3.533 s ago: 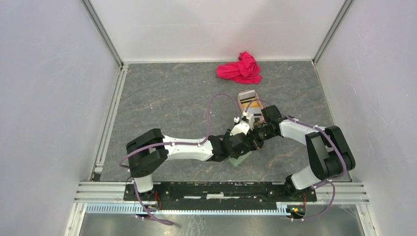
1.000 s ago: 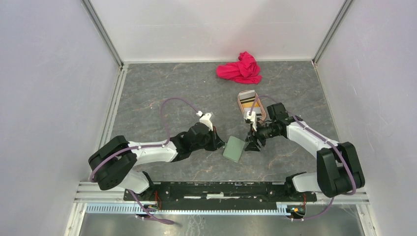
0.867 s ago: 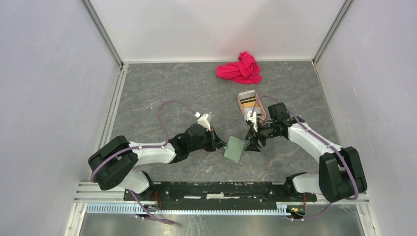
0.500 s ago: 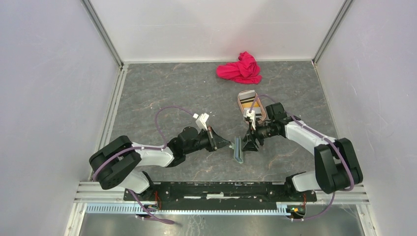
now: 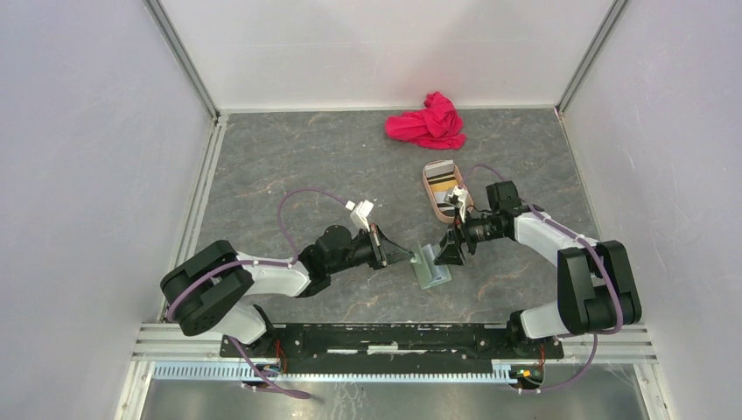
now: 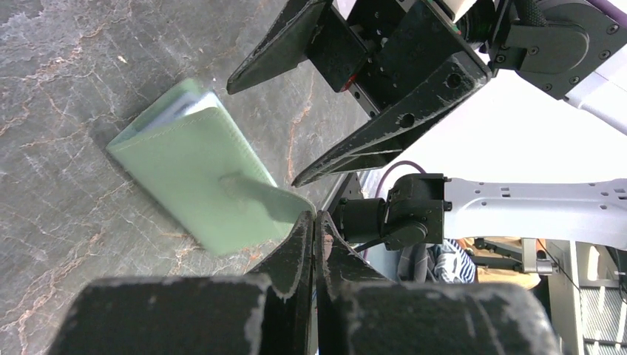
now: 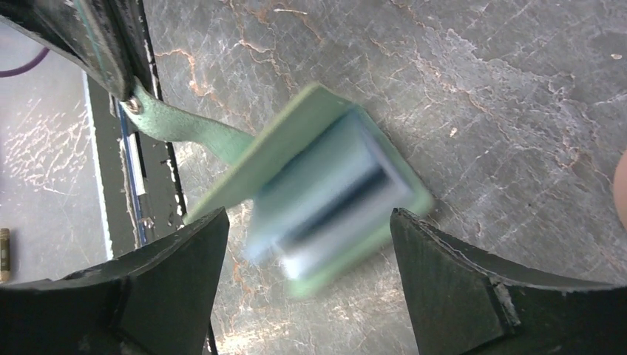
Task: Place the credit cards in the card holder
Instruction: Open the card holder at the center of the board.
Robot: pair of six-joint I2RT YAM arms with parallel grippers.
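From above, the holder (image 5: 431, 265) sits a little right of the worktop's middle, toward the near edge, between the two grippers. The left gripper (image 5: 401, 256) reaches it from the left, and the right gripper (image 5: 448, 251) hangs just beside its right side. The cards (image 5: 444, 181), one orange-yellow and the others striped, lie in a tray (image 5: 426, 194) behind the right gripper, right of centre and apart from the holder. A pink cloth (image 5: 429, 121) is bunched at the far edge, right of centre. In the left wrist view, the left fingers are pressed together on the holder's strap (image 6: 255, 194), and the green outer face slopes away from them down to the worktop. Pale layers show at its far end. The right gripper's two black fingers stand spread wide beyond it, not touching it. In the right wrist view, the holder is blurred and lies between the spread right fingers, clear of both. It gapes partly open, showing its pale blue-grey inside. Its strap runs up left into the pinching left fingers.
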